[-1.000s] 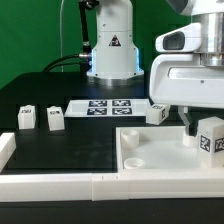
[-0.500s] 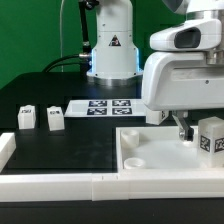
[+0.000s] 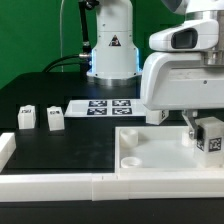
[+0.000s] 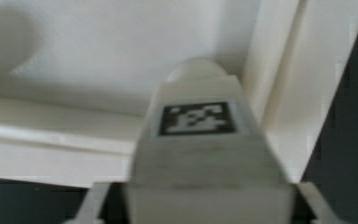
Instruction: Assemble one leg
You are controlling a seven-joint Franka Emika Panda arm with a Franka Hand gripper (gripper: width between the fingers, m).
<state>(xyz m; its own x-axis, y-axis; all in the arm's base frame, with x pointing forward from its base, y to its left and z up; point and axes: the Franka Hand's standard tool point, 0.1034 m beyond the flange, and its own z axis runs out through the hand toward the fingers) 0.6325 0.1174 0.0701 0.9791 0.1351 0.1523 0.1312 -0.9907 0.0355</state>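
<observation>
My gripper (image 3: 203, 130) is shut on one leg (image 3: 210, 138), a small white block with a black-and-white tag. It holds the leg over the right part of the large white tray-like piece (image 3: 150, 152), near a corner socket. In the wrist view the leg (image 4: 202, 120) fills the middle between my fingers (image 4: 105, 200), tag facing the camera, with the tray's rim behind it. Two more legs (image 3: 27, 117) (image 3: 55, 119) stand on the black table at the exterior view's left. A fourth leg (image 3: 155, 115) shows partly behind my arm.
The marker board (image 3: 108, 106) lies at the back middle, in front of the robot base (image 3: 112, 50). Long white border bars (image 3: 60, 186) run along the front edge, with a short end piece (image 3: 5, 148) at the left.
My arm has shifted a little toward the exterior view's left. The held leg is still at about the same height over the tray.
</observation>
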